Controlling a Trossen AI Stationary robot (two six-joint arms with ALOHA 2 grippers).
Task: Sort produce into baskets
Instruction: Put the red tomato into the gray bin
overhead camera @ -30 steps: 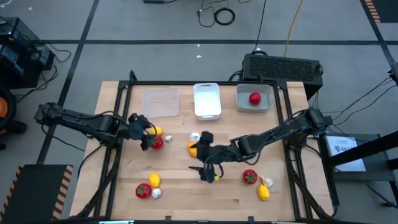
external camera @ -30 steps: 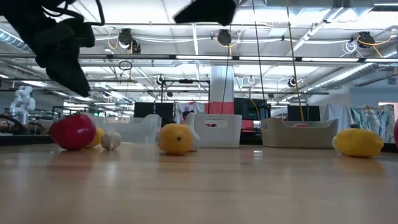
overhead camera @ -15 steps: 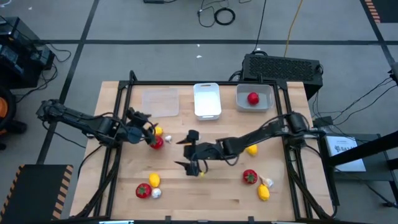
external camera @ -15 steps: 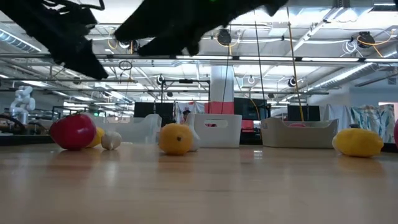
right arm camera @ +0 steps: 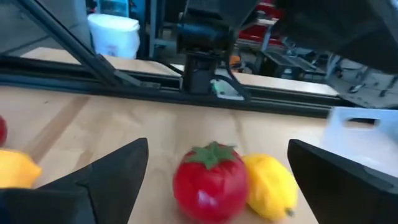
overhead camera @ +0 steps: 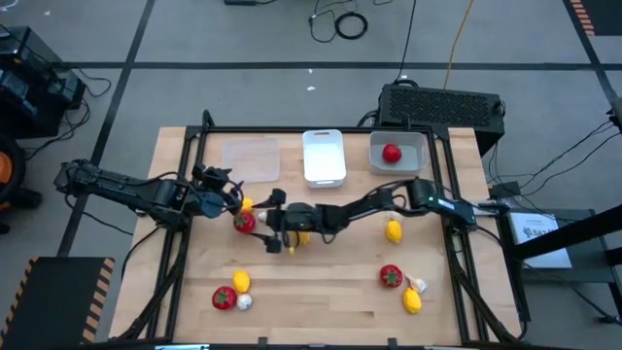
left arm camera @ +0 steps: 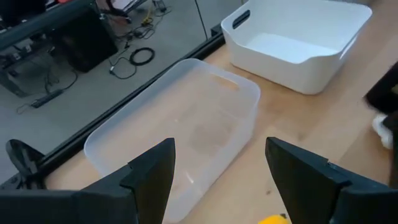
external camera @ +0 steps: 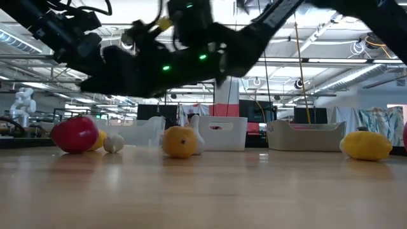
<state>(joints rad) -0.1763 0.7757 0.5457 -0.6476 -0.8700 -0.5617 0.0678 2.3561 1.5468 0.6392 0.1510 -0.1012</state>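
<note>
Grey floor with loose cables surrounds the pale wooden tabletop you are working over. Along its far edge sit three shallow plastic trays: a clear tray, a white tray, and a pale grey-white tray holding one round red toy tomato.

Your right hand reaches across to the middle of the tabletop, fingers spread wide, just beside a red tomato with a green top and a yellow lemon touching it; the right wrist view shows that pair between the open fingers. Your left hand hangs near the same pair, its fingers also spread, facing the clear tray.

Another lemon lies apart toward the right. Near the front edge, a tomato, lemon and whitish garlic bulb cluster on the left; a tomato, garlic and lemon on the right.
</note>
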